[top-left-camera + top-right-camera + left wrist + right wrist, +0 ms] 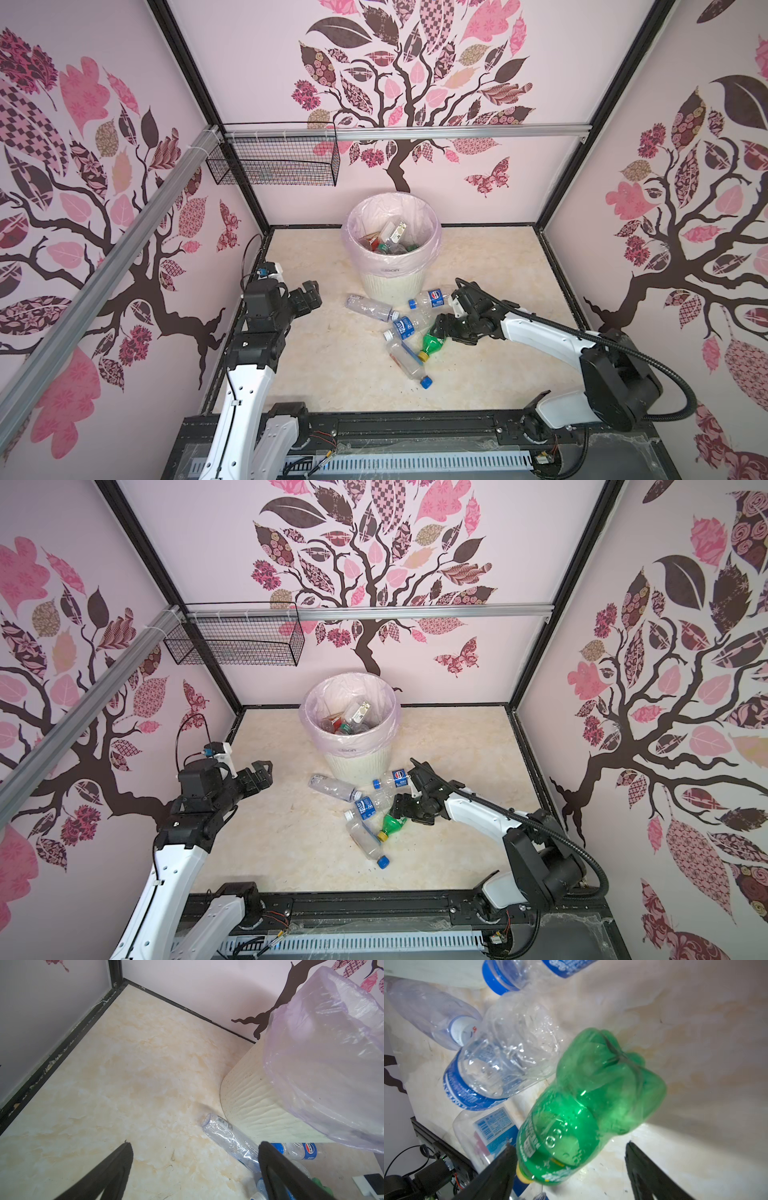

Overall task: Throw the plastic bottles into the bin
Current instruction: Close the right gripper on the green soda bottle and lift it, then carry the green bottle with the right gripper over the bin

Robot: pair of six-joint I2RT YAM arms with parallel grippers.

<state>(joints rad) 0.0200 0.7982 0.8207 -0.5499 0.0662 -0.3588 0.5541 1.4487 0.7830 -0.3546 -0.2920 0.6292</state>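
Cream ribbed bin (390,287), pale pink liner (376,258). Before it, a green bottle (433,341) with yellow cap (423,356); clear bottles (370,307) with blue labels and caps. Floor (332,365) cream marbled; walls (266,70) pale pink, brown-and-pink leaf pattern.

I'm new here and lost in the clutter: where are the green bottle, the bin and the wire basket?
green bottle (432,342): a top view, its body.
bin (390,286): a top view, its ribbed wall.
wire basket (282,166): a top view, its front mesh.

Wire basket (274,160): hanging off the rail (457,131), far-left corner.
Tree decal (399,95): spreading across back wall (257,62).
Butterfly decal (488,176): sitting low, same wall.
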